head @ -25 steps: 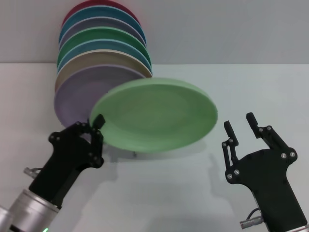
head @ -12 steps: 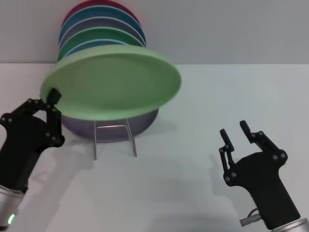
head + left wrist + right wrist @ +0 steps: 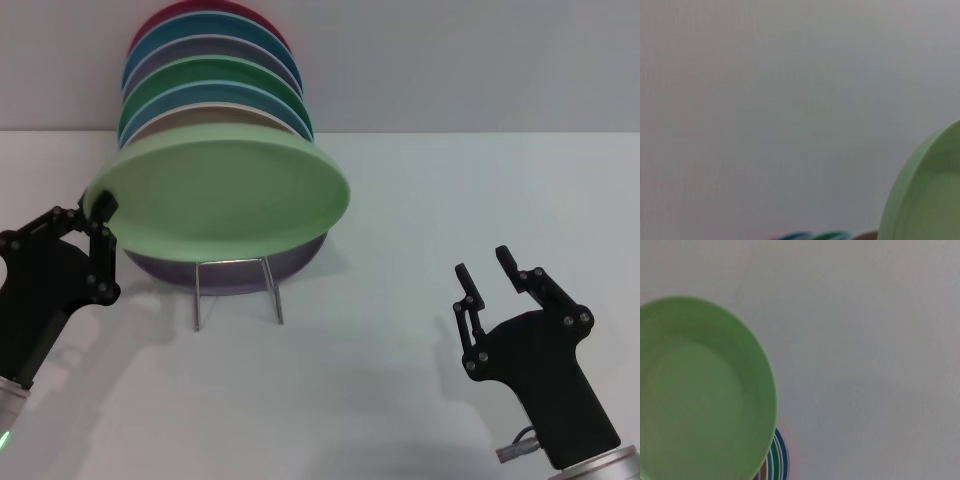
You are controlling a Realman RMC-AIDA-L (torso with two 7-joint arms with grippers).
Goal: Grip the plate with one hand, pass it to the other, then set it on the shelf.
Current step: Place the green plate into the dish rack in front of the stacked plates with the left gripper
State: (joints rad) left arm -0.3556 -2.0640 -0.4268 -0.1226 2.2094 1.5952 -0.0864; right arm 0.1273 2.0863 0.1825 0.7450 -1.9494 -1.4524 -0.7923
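Note:
The light green plate (image 3: 225,195) hangs tilted above the silver wire shelf (image 3: 237,290), in front of the row of standing plates. My left gripper (image 3: 100,222) is shut on its left rim. The plate's edge (image 3: 920,195) fills a corner of the left wrist view, and much of its face (image 3: 700,395) shows in the right wrist view. My right gripper (image 3: 487,273) stands open at the lower right, well clear of the plate, with nothing between its fingers.
Several coloured plates (image 3: 215,85) stand in a row behind the held plate, with a lilac one (image 3: 240,265) lowest at the front. The shelf's wire legs rest on the white table (image 3: 400,380). A grey wall rises behind.
The left gripper carried the plate from the middle over to the left, above the shelf, and it now sits slightly higher. The right gripper barely moved.

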